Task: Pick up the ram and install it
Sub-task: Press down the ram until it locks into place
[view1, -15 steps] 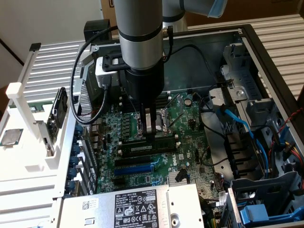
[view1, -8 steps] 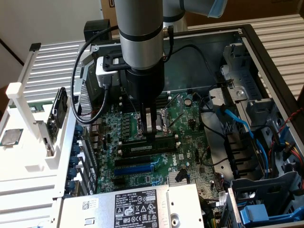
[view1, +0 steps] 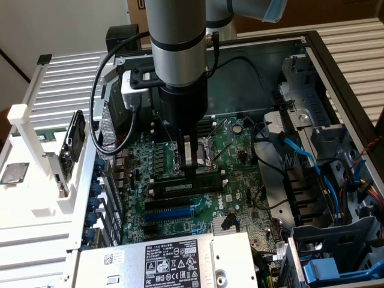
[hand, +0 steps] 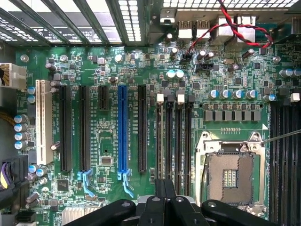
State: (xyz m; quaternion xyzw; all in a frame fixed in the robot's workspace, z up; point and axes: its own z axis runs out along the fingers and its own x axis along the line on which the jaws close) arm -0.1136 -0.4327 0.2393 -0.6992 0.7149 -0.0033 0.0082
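The ram point(view1: 174, 187) is a long dark stick with a small pale label. It stands on edge in a memory slot of the green motherboard point(view1: 240, 156), in the middle of the open computer case. My gripper point(view1: 191, 171) points straight down with its tips on the stick's upper edge near the middle. In the wrist view the gripper point(hand: 165, 187) is shut, its fingers pressed together over the black memory slots point(hand: 174, 141) with white end clips. I cannot tell the stick apart from the slots in that view.
A blue expansion slot point(view1: 171, 213) point(hand: 122, 132) and black ones lie beside the memory slots. The open processor socket point(hand: 233, 176) is on the other side. A power supply point(view1: 174, 261) sits in front, with blue cables point(view1: 300, 156) and drive cages at the exterior view's right.
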